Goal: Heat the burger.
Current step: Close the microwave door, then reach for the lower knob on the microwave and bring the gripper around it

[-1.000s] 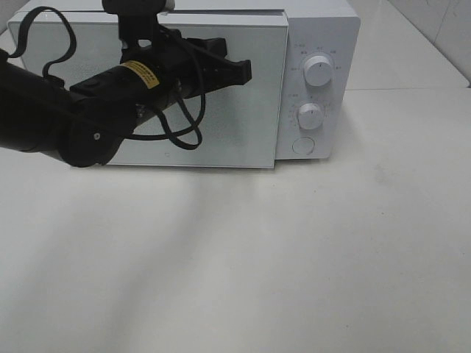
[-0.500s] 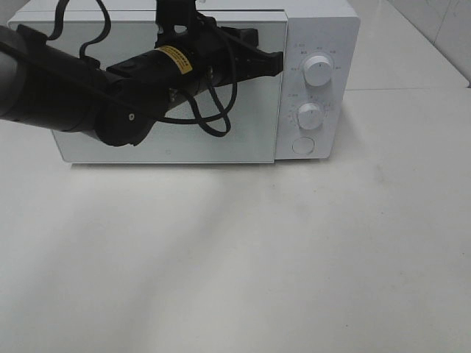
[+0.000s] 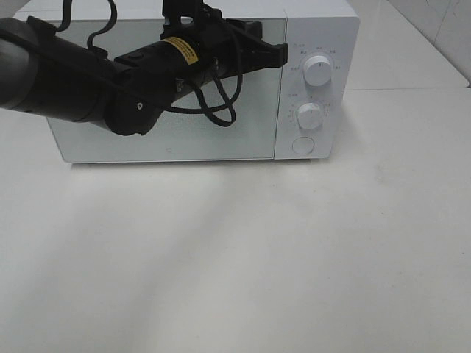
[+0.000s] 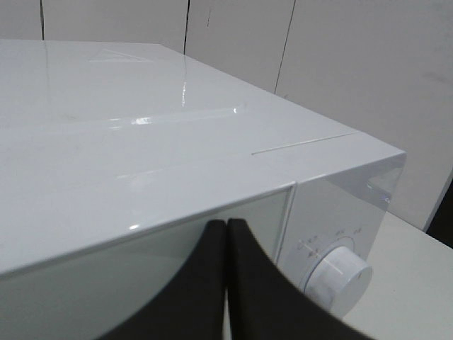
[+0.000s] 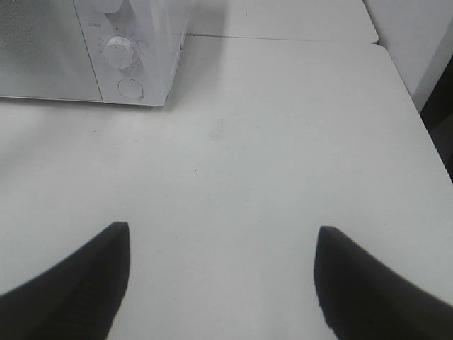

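Observation:
The burger is not in view in any frame. The white microwave [image 3: 320, 37] stands at the back of the table with its mirrored door [image 3: 221, 140] flush against the body. My left gripper [image 3: 277, 53] is shut and empty, with its tips at the door's upper right edge, beside the control panel. In the left wrist view the left gripper [image 4: 226, 227] shows its two fingers pressed together against the door top, near the upper knob [image 4: 338, 275]. My right gripper [image 5: 221, 234] is open and empty above bare table, to the right of the microwave [image 5: 152, 42].
The control panel carries an upper knob [image 3: 317, 70], a lower knob [image 3: 310, 116] and a round button [image 3: 302, 145]. The left arm and its cables [image 3: 88, 81] cross in front of the door. The white table [image 3: 243, 250] runs forward and right.
The microwave door has swung from ajar to flush with the body. My left gripper has moved right and up along the door to its right edge.

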`<state>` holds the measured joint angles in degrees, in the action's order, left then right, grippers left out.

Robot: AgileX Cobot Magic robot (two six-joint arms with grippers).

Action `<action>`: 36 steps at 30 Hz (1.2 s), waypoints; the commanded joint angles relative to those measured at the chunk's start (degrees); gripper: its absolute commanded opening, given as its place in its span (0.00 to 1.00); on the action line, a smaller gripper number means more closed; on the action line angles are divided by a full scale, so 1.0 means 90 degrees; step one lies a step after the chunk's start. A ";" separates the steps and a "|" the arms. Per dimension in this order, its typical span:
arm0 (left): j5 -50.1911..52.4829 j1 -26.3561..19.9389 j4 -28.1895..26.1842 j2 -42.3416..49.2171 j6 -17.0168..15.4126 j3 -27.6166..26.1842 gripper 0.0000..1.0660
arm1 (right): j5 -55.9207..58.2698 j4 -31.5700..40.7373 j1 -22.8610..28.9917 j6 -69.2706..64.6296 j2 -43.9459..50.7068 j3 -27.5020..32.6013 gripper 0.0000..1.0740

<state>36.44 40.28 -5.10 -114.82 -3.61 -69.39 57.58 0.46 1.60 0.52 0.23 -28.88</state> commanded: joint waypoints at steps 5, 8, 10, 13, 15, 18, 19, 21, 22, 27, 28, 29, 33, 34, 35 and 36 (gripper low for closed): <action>0.0051 -0.0242 -0.0560 -0.0032 -0.0013 -0.0140 0.00 | -0.0064 0.0013 -0.0045 -0.0057 0.0172 0.0019 0.66; -0.0115 -0.0134 -0.0535 0.0006 -0.0019 -0.0140 0.00 | -0.0064 0.0013 -0.0045 -0.0057 0.0172 0.0019 0.66; -0.0197 -0.0134 -0.0522 0.0019 -0.0013 -0.0140 0.00 | -0.0064 0.0013 -0.0045 -0.0057 0.0172 0.0019 0.66; -0.0688 -0.0095 -0.0446 0.0134 -0.0013 -0.0140 0.00 | -0.0064 0.0013 -0.0045 -0.0057 0.0172 0.0019 0.66; -0.1012 -0.0095 -0.0382 0.0236 -0.0013 -0.0140 0.00 | -0.0064 0.0013 -0.0045 -0.0057 0.0172 0.0019 0.66; -0.1598 -0.0089 -0.0280 0.0420 -0.0013 -0.0140 0.00 | -0.0064 0.0013 -0.0045 -0.0057 0.0172 0.0019 0.66; -0.1783 -0.0083 -0.0280 0.0484 -0.0019 -0.0140 0.00 | -0.0064 0.0013 -0.0045 -0.0057 0.0172 0.0019 0.66; -0.2139 -0.0064 -0.0274 0.0586 -0.0019 -0.0140 0.00 | -0.0064 0.0013 -0.0045 -0.0057 0.0172 0.0019 0.66; -0.2260 -0.0064 -0.0274 0.0637 -0.0019 -0.0140 0.00 | -0.0064 0.0013 -0.0045 -0.0057 0.0172 0.0019 0.66; -0.3062 0.0057 -0.0280 0.0891 -0.0019 -0.0140 0.00 | -0.0064 0.0013 -0.0045 -0.0057 0.0172 0.0019 0.66; -0.3259 0.0095 -0.0280 0.0942 -0.0019 -0.0140 0.00 | -0.0064 0.0013 -0.0045 -0.0057 0.0172 0.0019 0.66; -0.3629 0.0178 -0.0280 0.1006 -0.0019 -0.0140 0.00 | -0.0064 0.0013 -0.0045 -0.0057 0.0172 0.0019 0.66; -0.4113 0.0312 -0.0280 0.1082 -0.0019 -0.0140 0.06 | -0.0064 0.0013 -0.0045 -0.0057 0.0172 0.0019 0.66; -0.4234 0.0344 -0.0286 0.1089 -0.0025 -0.0140 0.11 | -0.0064 0.0013 -0.0045 -0.0057 0.0172 0.0019 0.66; -0.4603 0.0439 -0.0331 0.1127 -0.0025 -0.0140 0.29 | -0.0064 0.0013 -0.0045 -0.0057 0.0172 0.0019 0.66; -0.4603 0.0439 -0.0331 0.1127 -0.0025 -0.0140 0.29 | -0.0064 0.0013 -0.0045 -0.0057 0.0172 0.0019 0.66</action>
<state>-2.29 43.54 -7.33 -105.48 -3.50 -70.19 57.58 0.46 1.60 0.52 0.23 -28.88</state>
